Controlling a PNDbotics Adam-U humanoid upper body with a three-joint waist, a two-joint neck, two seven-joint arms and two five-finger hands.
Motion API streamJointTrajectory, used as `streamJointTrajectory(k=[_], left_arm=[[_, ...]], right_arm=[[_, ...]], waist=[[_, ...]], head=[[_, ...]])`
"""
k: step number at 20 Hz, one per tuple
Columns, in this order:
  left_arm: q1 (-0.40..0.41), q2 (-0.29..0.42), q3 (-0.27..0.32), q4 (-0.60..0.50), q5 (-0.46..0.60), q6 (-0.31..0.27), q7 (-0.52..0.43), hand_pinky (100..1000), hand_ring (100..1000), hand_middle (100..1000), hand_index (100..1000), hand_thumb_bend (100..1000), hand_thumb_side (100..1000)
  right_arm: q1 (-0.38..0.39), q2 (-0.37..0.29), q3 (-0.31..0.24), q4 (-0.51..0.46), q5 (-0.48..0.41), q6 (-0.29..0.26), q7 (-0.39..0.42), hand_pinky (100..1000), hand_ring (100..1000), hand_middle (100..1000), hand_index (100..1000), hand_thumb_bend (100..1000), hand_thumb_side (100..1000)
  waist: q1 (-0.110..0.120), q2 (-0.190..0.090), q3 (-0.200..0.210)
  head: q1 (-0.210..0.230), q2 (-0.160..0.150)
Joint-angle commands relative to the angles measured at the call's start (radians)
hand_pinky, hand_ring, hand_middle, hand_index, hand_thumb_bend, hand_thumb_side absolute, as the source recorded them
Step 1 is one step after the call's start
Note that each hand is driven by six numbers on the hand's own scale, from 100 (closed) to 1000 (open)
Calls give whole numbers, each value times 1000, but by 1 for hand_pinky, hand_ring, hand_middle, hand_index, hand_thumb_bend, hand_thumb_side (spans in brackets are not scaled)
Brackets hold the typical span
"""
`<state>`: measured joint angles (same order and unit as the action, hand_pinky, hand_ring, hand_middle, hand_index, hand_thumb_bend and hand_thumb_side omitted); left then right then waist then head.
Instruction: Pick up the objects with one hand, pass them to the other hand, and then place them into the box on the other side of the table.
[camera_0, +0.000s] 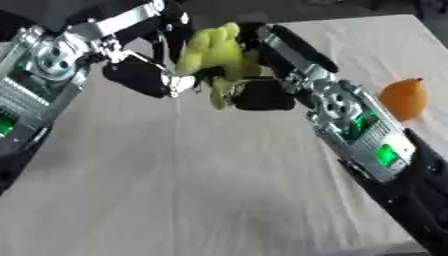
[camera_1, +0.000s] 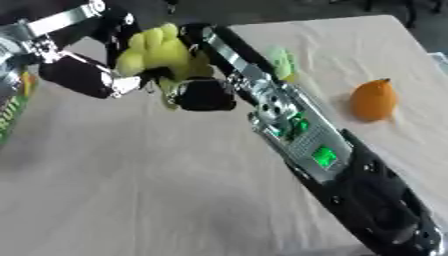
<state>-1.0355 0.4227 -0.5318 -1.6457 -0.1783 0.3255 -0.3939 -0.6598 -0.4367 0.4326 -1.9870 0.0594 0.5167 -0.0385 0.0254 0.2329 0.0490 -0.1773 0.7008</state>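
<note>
A lumpy yellow-green object (camera_0: 214, 50) hangs above the table's far middle, between my two hands. My left hand (camera_0: 140, 75) comes in from the left and its fingers curl round the object's left side. From the right, my right hand (camera_0: 262, 95) closes on the object's right side and underside. Much of the object is hidden by the fingers. An orange fruit (camera_0: 404, 97) lies on the cloth at the right, apart from both hands.
A small pale green thing (camera_1: 280, 61) lies on the cloth behind my right hand. At the left edge shows a strip of a green and yellow container (camera_1: 7, 117). The beige tablecloth (camera_0: 201, 175) covers the near table.
</note>
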Motion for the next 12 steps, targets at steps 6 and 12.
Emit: streamJointTrajectory(k=[6, 12], left_arm=[[-14, 16, 27, -26, 17, -12, 26, 374, 457, 300, 337, 204, 100], [-8, 21, 31, -26, 23, -18, 43, 363, 442, 283, 317, 206, 100]], right_arm=[[-11, -14, 5, -13, -18, 2, -8, 688, 541, 481, 681, 451, 100], [-12, -17, 3, -13, -24, -10, -3, 695, 561, 504, 707, 469, 100]], waist=[[-1, -19, -1], [-1, -18, -2]], head=[[6, -3], [7, -5]])
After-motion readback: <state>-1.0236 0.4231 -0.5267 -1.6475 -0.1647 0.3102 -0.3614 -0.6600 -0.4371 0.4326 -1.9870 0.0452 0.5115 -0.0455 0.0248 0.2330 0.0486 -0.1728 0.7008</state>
